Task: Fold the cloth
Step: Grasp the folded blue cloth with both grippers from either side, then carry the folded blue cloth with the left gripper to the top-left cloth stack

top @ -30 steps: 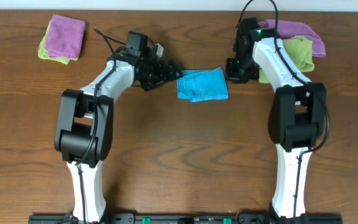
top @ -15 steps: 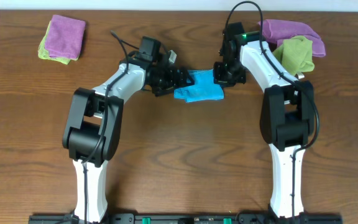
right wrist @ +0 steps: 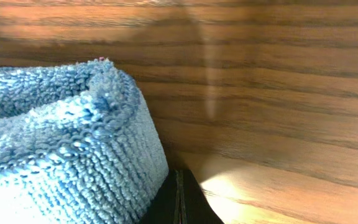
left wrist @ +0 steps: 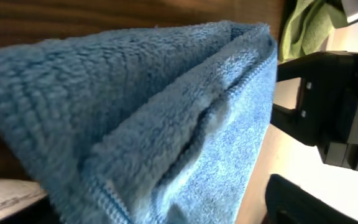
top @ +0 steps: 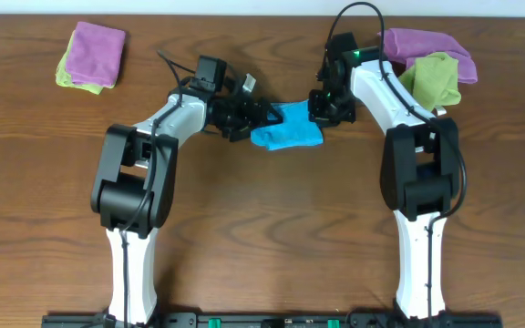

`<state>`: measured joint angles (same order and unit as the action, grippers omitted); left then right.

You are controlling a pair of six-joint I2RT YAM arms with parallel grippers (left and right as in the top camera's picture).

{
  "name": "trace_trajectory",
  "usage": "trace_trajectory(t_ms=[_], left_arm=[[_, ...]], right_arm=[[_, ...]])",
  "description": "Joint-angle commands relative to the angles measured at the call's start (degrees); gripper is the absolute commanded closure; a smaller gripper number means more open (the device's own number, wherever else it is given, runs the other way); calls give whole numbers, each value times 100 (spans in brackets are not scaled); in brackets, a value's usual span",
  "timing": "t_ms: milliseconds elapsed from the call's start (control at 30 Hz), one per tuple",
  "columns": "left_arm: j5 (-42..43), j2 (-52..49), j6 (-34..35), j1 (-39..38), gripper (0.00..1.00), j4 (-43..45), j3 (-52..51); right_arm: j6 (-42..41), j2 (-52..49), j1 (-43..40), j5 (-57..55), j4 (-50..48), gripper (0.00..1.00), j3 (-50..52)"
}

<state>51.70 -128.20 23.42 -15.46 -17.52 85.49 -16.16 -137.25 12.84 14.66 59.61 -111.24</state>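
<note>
So the blue terry cloth (top: 287,135) is bunched up in a loose, lopsided wedge near the back middle of the brown wooden table (top: 262,228), sitting between the two arms instead of lying flat. Up close from the left wrist it's thick, loopy towel fabric doubled over on itself, with a stitched hem running along the open edge and a deep crease down the middle. From the right wrist the near end curls into a fat rolled lip that stands up off the wood. The left gripper (top: 268,116) sits right at the cloth's upper left corner and is closing on it, with fabric filling nearly its whole view. The right gripper (top: 320,109) is at the upper right corner; its dark fingertips look pressed together right under the rolled edge, so it seems to be pressing against the cloth there, though the actual contact is hidden. Other stuff: a purple cloth on a green one (top: 92,56) in the back left corner, and a purple and green pile (top: 434,64) behind the right arm.
</note>
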Motion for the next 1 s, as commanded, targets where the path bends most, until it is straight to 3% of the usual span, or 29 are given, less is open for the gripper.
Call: trace_trajectory(t_ms=[0, 67, 100, 133, 367, 533, 667, 833, 967], left_arm=[[-210, -332, -2, -31, 35, -61, -190], [-210, -332, -2, -26, 60, -85, -190], [-210, -332, 0, -17, 84, -107, -190], [-210, -332, 0, -15, 94, -107, -190], [219, -260, 402, 332, 94, 409, 127], [-94, 157, 542, 898, 94, 531, 1239], [-774, 584, 866, 1587, 94, 540, 1950], [-1032, 684, 1899, 2846, 94, 850, 2105], [-990, 590, 1880, 3587, 94, 852, 2105]], right_arm=[[-144, -144, 92, 229, -24, 99, 4], [-166, -144, 61, 229, -24, 99, 2], [-164, -144, 7, 229, -15, 99, 2], [-164, -144, -24, 229, -2, 99, 2], [-50, -42, -415, 144, 455, 99, -170], [83, 297, -667, -33, 643, 99, -238], [210, 592, -697, -79, 645, 99, -238], [210, 848, -688, -79, 643, 99, -238], [208, 879, -682, -74, 643, 99, -238]])
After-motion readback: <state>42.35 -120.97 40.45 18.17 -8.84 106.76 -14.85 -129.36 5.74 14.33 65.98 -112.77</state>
